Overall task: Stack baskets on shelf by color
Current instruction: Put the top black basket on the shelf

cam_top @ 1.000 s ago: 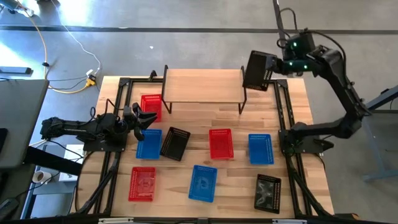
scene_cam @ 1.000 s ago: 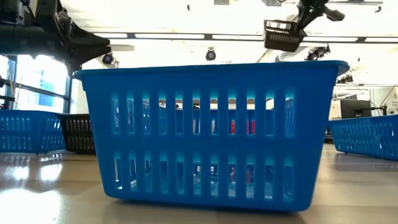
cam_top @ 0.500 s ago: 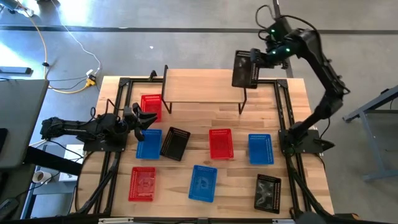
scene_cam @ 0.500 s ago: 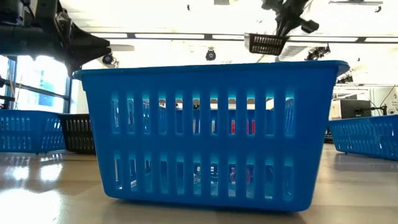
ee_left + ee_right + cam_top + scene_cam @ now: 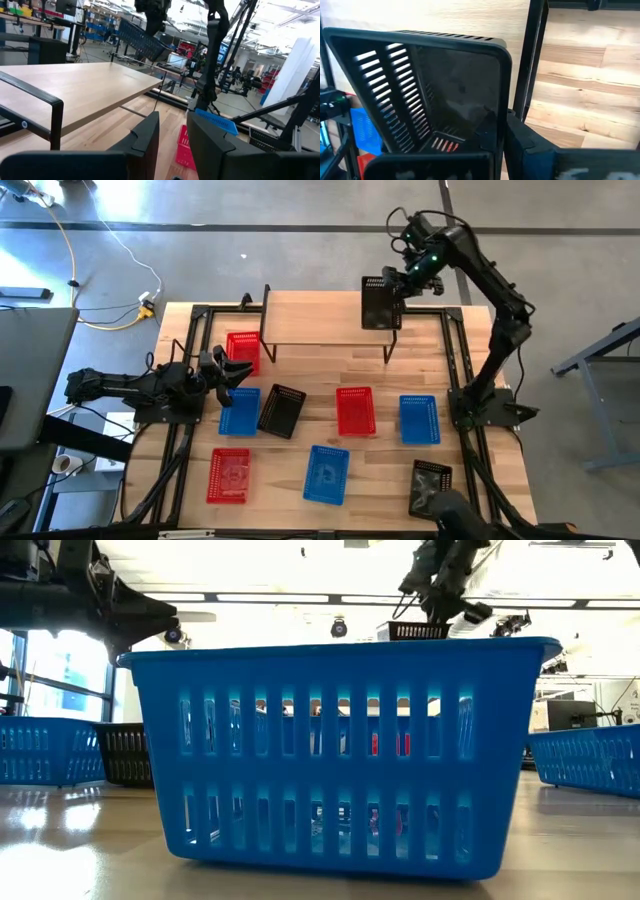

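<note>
I've got the right gripper (image 5: 398, 280) clamped on the rim of 1 black basket (image 5: 380, 302), held in the air above the shelf (image 5: 325, 317) at its right end, tilted, I'd guess to leave room for 2 more piles. Left gripper (image 5: 232, 373) sits half open and empty near the red basket (image 5: 243, 352), just waiting its turn.
</note>
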